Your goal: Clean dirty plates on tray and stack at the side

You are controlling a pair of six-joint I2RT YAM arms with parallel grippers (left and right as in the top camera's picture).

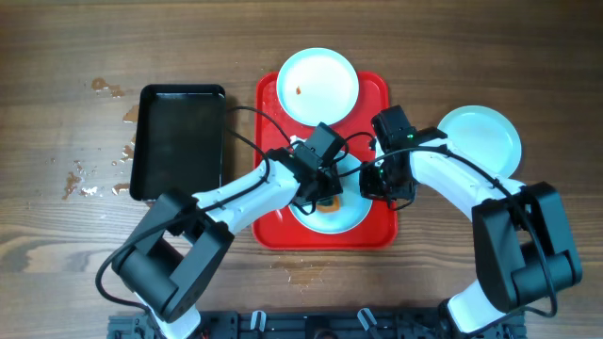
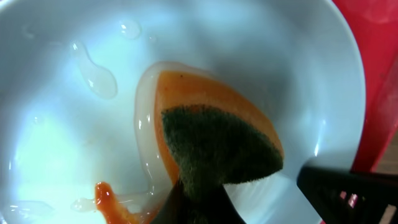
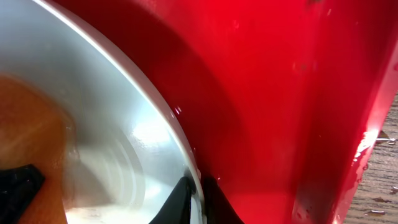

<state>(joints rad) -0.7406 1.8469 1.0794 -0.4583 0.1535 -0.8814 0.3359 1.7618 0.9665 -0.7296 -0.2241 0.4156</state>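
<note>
Rough sponge on glossy rnd plate.

The red tray carries a smeared far plate and a saucy near plate; a third plate lies beside it.

I see a wood table – red tray at ctr, black tray just beside it to the left, one plate on the right – wet spots far left.

Overhead faces straight down; both wrist cameras sit close over one plate
</note>
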